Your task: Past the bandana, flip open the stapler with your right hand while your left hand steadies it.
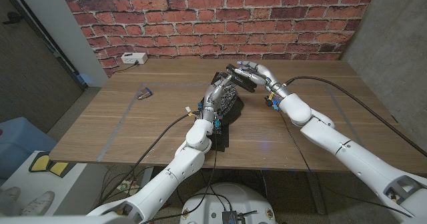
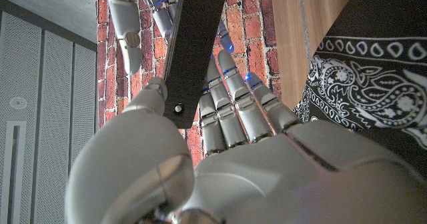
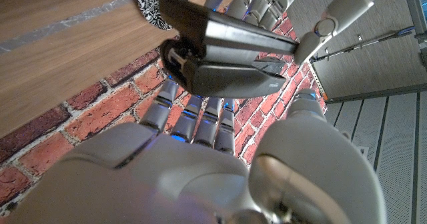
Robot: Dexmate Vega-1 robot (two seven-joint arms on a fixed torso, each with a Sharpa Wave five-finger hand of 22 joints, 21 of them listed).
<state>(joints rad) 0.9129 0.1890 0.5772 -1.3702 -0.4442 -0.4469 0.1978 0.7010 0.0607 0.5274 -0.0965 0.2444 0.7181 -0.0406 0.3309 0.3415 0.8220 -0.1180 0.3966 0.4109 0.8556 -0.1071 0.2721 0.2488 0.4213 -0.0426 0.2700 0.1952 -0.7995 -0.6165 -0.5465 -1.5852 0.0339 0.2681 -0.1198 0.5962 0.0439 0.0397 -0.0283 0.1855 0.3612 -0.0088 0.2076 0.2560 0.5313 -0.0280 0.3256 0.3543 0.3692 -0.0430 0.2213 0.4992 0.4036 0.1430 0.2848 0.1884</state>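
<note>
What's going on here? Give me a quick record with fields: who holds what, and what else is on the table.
Held item: black stapler, lifted off the table
Left hand: grips the stapler from one side
Right hand: fingers wrap the stapler from the other side
Stapler state: top arm parted slightly from base
Under the hands: black patterned bandana
Table: wooden
Also there: white box at far left corner; small dark object
</note>
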